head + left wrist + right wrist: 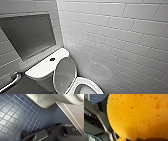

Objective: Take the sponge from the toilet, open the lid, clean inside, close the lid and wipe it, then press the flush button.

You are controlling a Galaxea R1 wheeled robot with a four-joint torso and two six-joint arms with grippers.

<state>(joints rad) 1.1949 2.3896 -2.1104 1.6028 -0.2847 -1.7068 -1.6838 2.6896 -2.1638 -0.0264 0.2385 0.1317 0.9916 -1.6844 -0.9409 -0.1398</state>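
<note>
The white toilet (47, 68) stands in the corner with its lid (63, 75) raised and leaning back against the tank. The bowl's rim (86, 83) lies open below it. The flush button (52, 59) sits dark and round in the middle of the tank top. The bright orange sponge (137, 116) is pressed close to the right wrist camera, and my right gripper is shut on it beside its grey frame (97, 119). My left gripper (53, 134) hangs open and holds nothing, low over the floor beside the toilet's white underside (43, 100).
A white tiled wall (120, 37) runs close along the toilet's right side. A dark framed panel (28, 35) is set in the wall behind the tank, and a metal grab bar (11, 82) sits at the lower left. Blue floor tiles (15, 116) spread beside the base.
</note>
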